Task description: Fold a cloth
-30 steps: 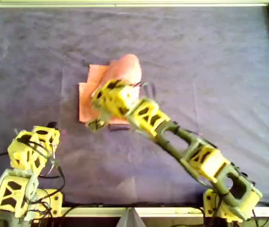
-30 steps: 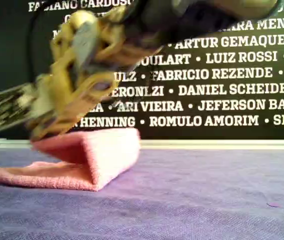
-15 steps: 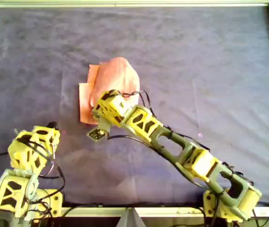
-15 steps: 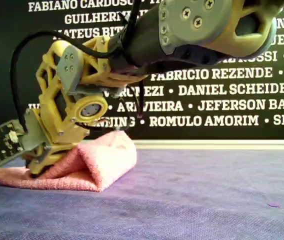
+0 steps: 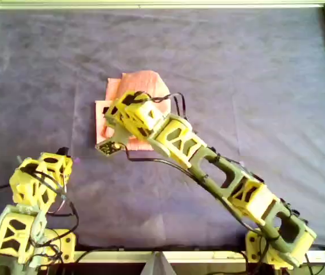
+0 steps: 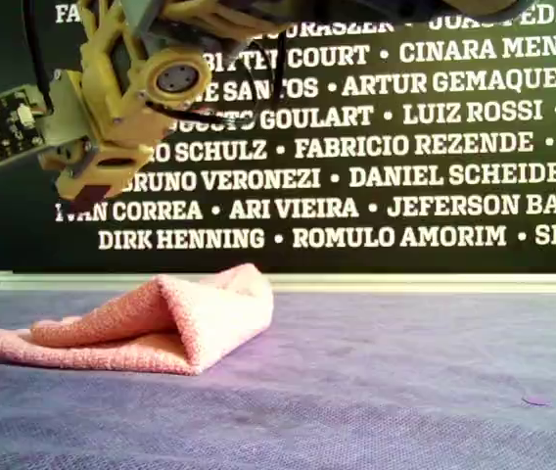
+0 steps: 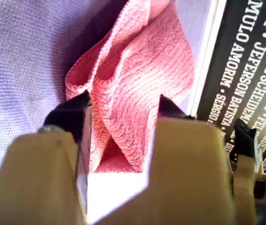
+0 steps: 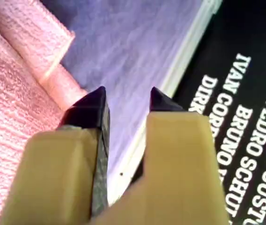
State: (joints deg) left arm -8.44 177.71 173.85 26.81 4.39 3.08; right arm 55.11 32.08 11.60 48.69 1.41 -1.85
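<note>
Hovering above the cloth (image 6: 190, 318), the right gripper (image 8: 126, 101) hangs clear of the fabric, as the exterior view shows. Its dark fingertips stand a small gap apart, with nothing between them. The right arm reaches in from the overhead view's lower right corner across the purple sheet (image 5: 254, 74).

The cloth lies on the sheet left of centre in the overhead view. It is loosely folded, one half lying over the other, with a raised, rounded fold at the exterior view's right and a thin edge trailing towards that view's left.

The left gripper (image 7: 123, 105) has its jaws well apart and holds nothing; the cloth shows beyond the gap, apparently some way off. The left arm sits folded in the overhead view's lower left corner, apart from the cloth. A black banner (image 6: 435, 147) with white names stands behind the sheet.
</note>
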